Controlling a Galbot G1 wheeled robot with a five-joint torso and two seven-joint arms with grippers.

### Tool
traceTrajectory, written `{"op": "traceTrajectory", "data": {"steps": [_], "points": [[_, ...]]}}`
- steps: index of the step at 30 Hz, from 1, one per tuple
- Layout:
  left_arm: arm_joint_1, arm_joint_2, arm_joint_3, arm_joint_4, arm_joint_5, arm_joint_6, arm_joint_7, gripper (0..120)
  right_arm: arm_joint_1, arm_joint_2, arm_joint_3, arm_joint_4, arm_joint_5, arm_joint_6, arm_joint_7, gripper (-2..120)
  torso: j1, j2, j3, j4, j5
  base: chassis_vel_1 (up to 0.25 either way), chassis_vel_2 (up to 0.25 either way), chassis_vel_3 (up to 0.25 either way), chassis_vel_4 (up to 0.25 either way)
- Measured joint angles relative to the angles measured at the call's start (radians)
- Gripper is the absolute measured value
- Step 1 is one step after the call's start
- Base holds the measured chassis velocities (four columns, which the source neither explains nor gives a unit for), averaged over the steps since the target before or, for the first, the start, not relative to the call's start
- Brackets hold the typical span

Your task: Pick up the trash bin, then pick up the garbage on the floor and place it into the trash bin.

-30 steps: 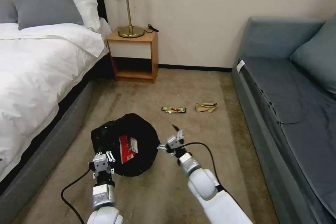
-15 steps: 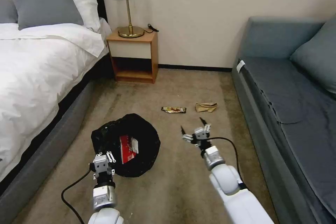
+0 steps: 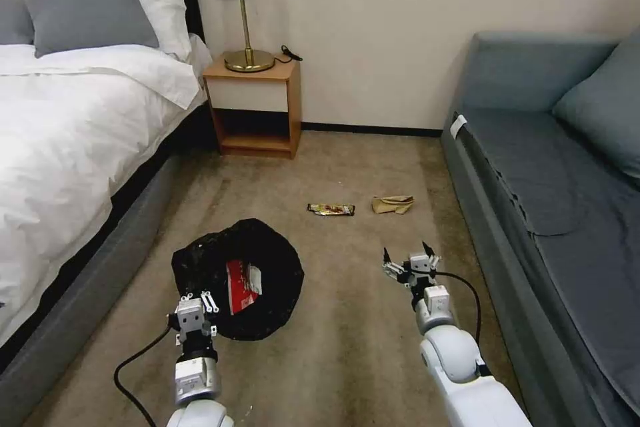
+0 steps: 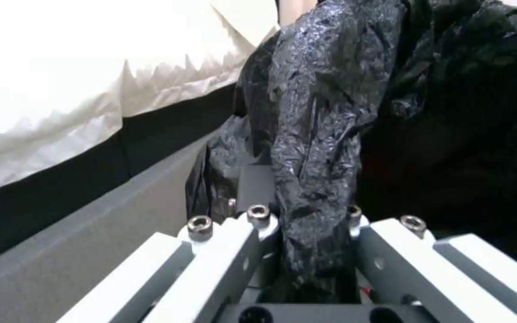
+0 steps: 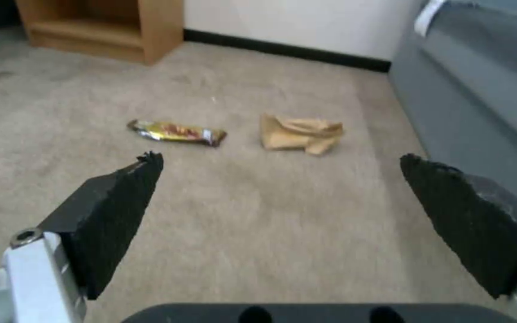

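Trash bin (image 3: 238, 283) hangs near the bed, its black bag rim pinched by the left end effector (image 3: 195, 301). The right end effector (image 3: 408, 259) is spread wide over the carpet. Straight ahead lies the paper wad (image 3: 393, 204). The candy wrapper (image 3: 331, 209) lies beside it, stretched sideways.

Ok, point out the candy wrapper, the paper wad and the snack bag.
candy wrapper (image 3: 331, 209): head view, middle of the gold-brown wrapper on the carpet.
paper wad (image 3: 393, 204): head view, centre of the crumpled tan paper.
snack bag (image 3: 243, 284): head view, red face of the bag inside the black liner.
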State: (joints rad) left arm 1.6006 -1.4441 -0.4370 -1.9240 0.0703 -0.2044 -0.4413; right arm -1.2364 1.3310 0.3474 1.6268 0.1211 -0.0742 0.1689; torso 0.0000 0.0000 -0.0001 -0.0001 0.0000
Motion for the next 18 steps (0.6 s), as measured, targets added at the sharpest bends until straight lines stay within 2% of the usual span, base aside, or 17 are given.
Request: {"op": "traceTrajectory", "data": {"steps": [18], "points": [[0.008,0.011,-0.041,-0.004,-0.038,-0.005,0.0,3,-0.008,0.015,0.01,-0.045,0.015,0.026,-0.042,100,0.0,0.0,0.0,0.0001,-0.0001,0.0,0.0,0.0,0.0]]}}
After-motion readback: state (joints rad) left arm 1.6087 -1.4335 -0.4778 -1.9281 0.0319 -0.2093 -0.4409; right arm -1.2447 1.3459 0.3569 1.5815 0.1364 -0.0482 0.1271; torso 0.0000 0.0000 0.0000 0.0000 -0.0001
